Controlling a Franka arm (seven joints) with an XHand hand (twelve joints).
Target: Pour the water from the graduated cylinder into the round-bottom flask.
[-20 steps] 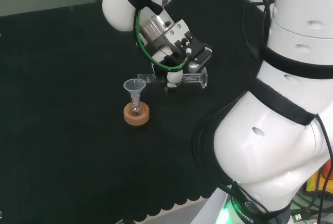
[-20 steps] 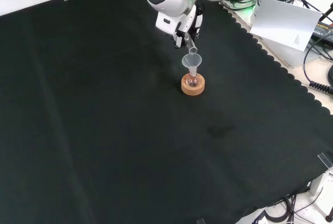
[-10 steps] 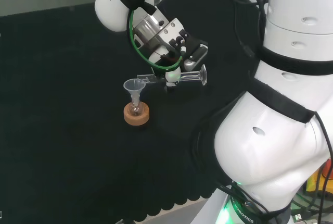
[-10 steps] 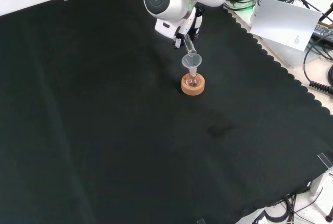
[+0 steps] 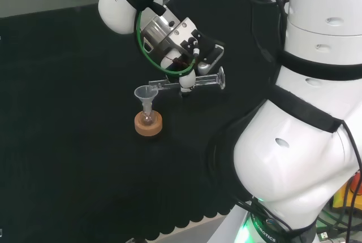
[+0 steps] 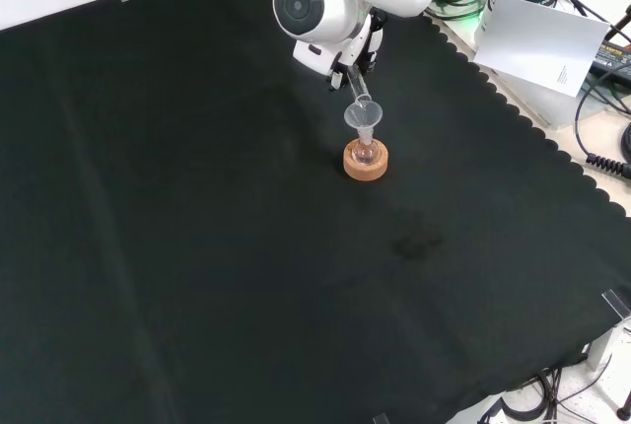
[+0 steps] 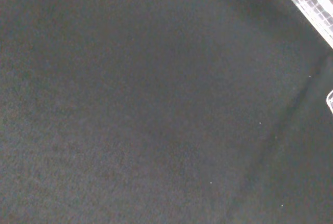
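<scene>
Black cloth bench point(image 5: 68, 158) below. Black-and-white hand point(image 5: 189, 62) clamped mid-barrel on clear graduated cylinder point(image 5: 195, 82), lying level, mouth toward nine o'clock over clear funnel point(image 5: 146, 92) in round-bottom flask point(image 5: 147, 118) on cork ring point(image 5: 148, 124). Likely light, slippery, fragile.

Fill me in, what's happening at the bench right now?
The hand is shut on the graduated cylinder, holding it tipped close to level in the head view, with its base to the right and its mouth at the rim of a clear funnel. The funnel sits in the neck of the round-bottom flask, which rests on a cork ring on the black cloth. A pour looks to be in progress, though no stream of water can be made out.
</scene>
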